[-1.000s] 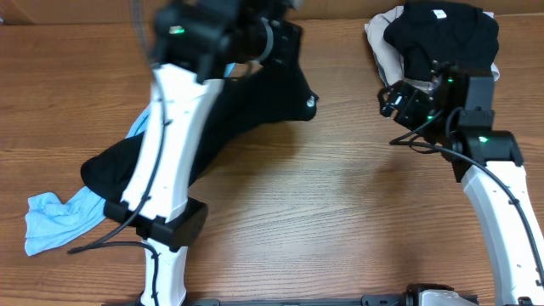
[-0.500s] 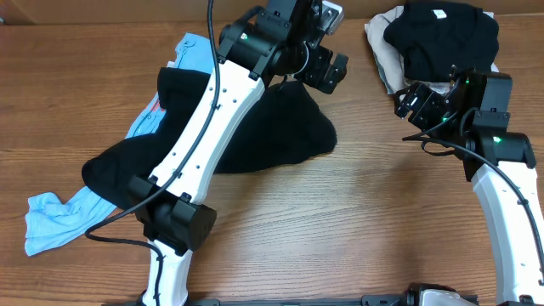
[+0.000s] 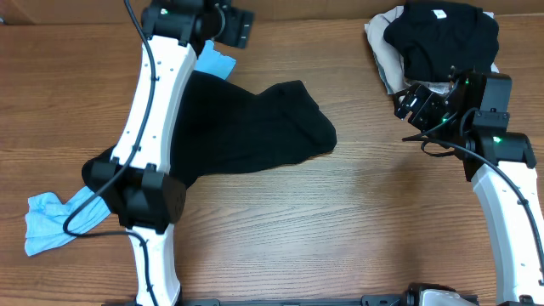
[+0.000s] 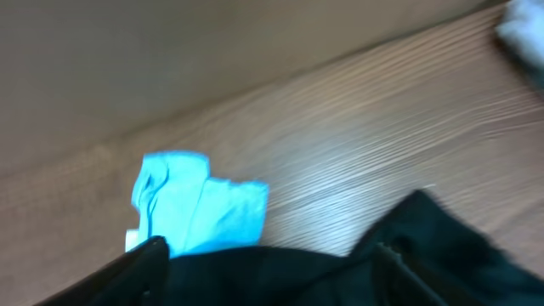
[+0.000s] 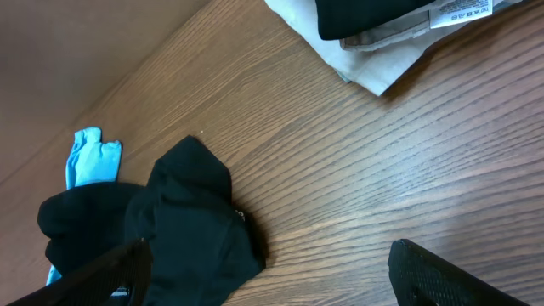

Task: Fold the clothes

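A black garment (image 3: 246, 127) lies loosely spread on the wooden table, over a light blue garment that shows at its top edge (image 3: 217, 61) and at the front left (image 3: 55, 221). My left gripper (image 3: 231, 27) hangs at the table's back edge, above and apart from the black garment. Its jaws are open with nothing between them. The left wrist view is blurred and shows the blue cloth (image 4: 195, 212) and the black cloth (image 4: 442, 246) below. My right gripper (image 3: 416, 102) hovers open over bare wood, right of the black garment (image 5: 187, 229).
A pile of folded clothes, black on white (image 3: 438, 38), sits at the back right corner; its white edge and a label show in the right wrist view (image 5: 382, 51). Bare wood lies between the black garment and the right arm.
The left gripper opened and let go of the black garment, which dropped and spread on the table. The left arm swung back to the left. The right arm shifted slightly right, then held still.
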`<state>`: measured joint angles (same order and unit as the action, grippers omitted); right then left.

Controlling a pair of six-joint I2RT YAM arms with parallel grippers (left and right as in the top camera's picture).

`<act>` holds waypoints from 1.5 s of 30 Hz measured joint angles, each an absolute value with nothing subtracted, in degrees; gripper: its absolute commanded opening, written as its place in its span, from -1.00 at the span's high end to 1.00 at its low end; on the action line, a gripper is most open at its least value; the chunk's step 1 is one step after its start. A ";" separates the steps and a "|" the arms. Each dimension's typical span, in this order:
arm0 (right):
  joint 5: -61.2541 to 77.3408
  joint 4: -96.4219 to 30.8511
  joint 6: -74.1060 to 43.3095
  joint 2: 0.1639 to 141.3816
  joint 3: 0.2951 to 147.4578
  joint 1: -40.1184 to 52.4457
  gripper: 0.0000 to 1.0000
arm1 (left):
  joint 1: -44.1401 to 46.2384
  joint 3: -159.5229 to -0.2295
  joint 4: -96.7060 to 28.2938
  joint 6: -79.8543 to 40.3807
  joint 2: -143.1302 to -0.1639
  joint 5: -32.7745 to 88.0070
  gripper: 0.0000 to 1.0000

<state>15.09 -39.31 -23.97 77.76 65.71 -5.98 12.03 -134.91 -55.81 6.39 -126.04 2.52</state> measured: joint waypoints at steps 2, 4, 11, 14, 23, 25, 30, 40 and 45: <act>15.09 -39.29 -24.01 77.76 65.71 -5.96 -0.85 | 10.83 -134.91 -55.77 6.61 -128.73 2.11 0.32; 15.14 -39.29 -23.97 77.76 65.71 -5.96 -0.85 | 9.76 -134.89 -55.70 7.05 -132.20 1.78 0.70; 15.20 -39.59 -23.99 77.76 65.71 -5.96 -0.85 | 8.21 -134.43 -55.42 7.53 -142.58 1.26 0.84; 15.22 -39.66 -23.99 77.76 65.71 -5.96 -0.85 | 8.12 -134.39 -54.94 7.53 -145.21 1.21 0.86; 15.18 -39.68 -23.94 77.76 65.71 -5.96 -0.85 | 6.22 -134.39 -52.38 7.53 -149.14 0.67 0.87; 15.16 -39.66 -23.97 77.76 65.71 -5.96 -0.85 | 5.43 -134.39 -51.96 7.53 -149.77 0.23 0.86; 15.16 -39.66 -23.99 77.76 65.71 -5.96 -0.85 | 3.46 -134.39 -51.13 7.03 -150.04 0.40 0.88; 15.18 -39.66 -23.97 78.08 65.71 -5.96 -0.85 | -5.85 -134.41 -51.22 0.95 -150.06 -2.48 0.84; 15.16 -39.35 -24.01 80.90 65.71 -5.56 -0.86 | -11.97 -134.41 -51.09 0.03 -150.15 -7.51 0.83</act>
<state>15.16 -39.35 -24.01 80.90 65.71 -5.56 -11.97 -134.41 -51.09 0.03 -150.15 -7.51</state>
